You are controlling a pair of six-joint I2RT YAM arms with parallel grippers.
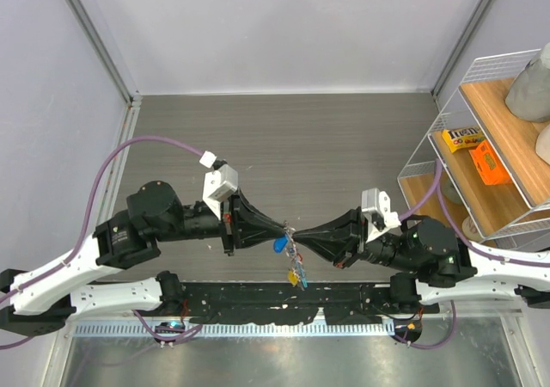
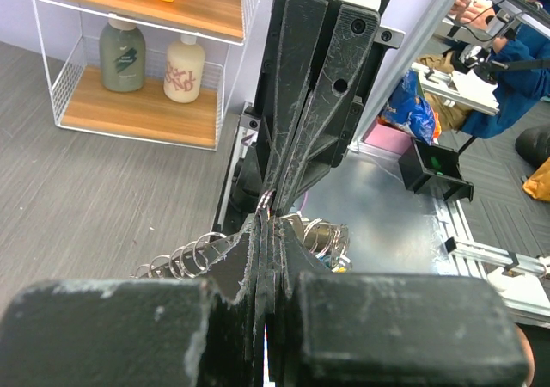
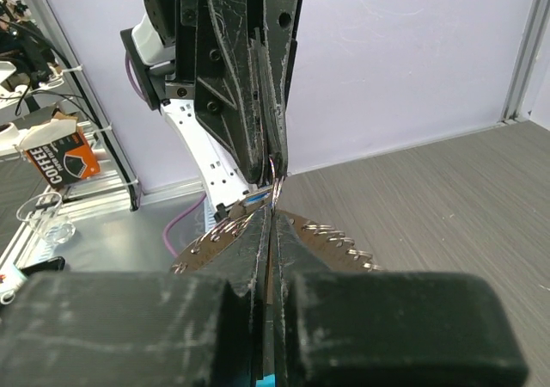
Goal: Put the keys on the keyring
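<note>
Where the arm bases are bolted, a black mounting rail runs along the near edge. Just beyond it hangs the large, thin, silvery keyring with its jagged outline, held in the air over the near part of the grey wood-grain tabletop. Small silver keys dangle below it. One has a blue tag near the left fingertips, and a yellow tag hangs lower with a light blue one just beside it.

Behind the ring, a broad stretch of tabletop runs to the pale back wall and left wall. On the right, a white wire shelf with wooden boards stands close to the right arm's elbow. It carries a yellow box and an orange box. A purple cable arches above the left arm.

Both arms reach inward, nearly level, and meet tip to tip. The left hand is closed, pinching the ring's wire. The right hand is closed on the same wire from the other side. In both wrist views the wire shows between the opposing fingertips, with the ring's coils spreading out to either side.
</note>
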